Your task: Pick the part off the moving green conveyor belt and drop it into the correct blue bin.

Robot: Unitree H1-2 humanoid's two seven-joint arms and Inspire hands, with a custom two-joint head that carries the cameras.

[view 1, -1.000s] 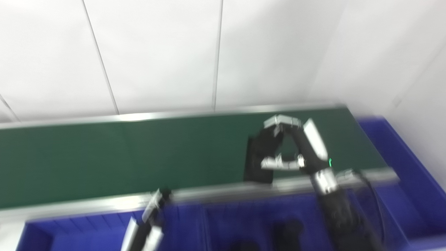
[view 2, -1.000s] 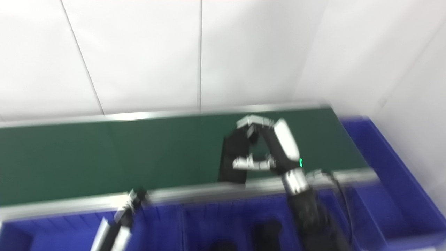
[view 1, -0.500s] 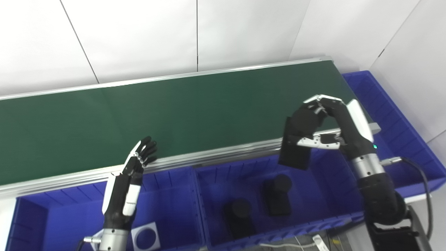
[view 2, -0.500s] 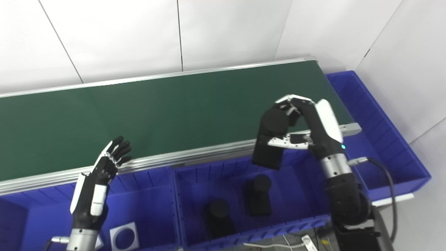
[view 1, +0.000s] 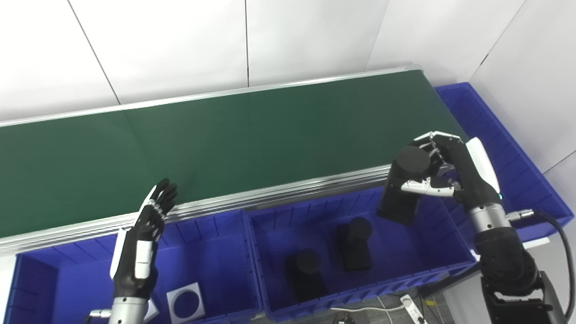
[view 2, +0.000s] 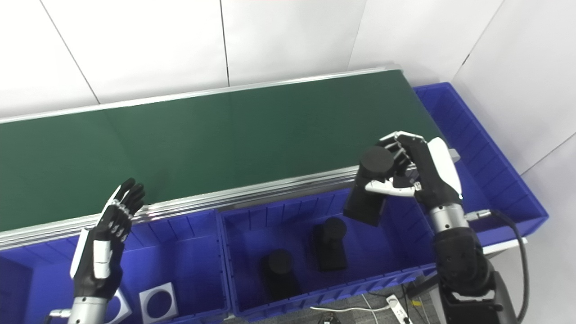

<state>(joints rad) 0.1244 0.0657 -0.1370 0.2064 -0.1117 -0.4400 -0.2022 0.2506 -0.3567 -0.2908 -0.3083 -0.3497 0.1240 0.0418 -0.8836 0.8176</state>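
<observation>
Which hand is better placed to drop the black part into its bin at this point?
The right hand. It is already shut on the black part, holding it over the right blue bin, where two similar black parts lie. The left hand is open, holds nothing, and is raised over the left bin.

Bright, even light fills the room and both views are sharp, with no motion blur. The white wall panels [view 1: 180, 45] at twelve o'clock look nearly washed out. Shadows are faint; black parts [view 1: 355, 243] lose surface detail.
</observation>
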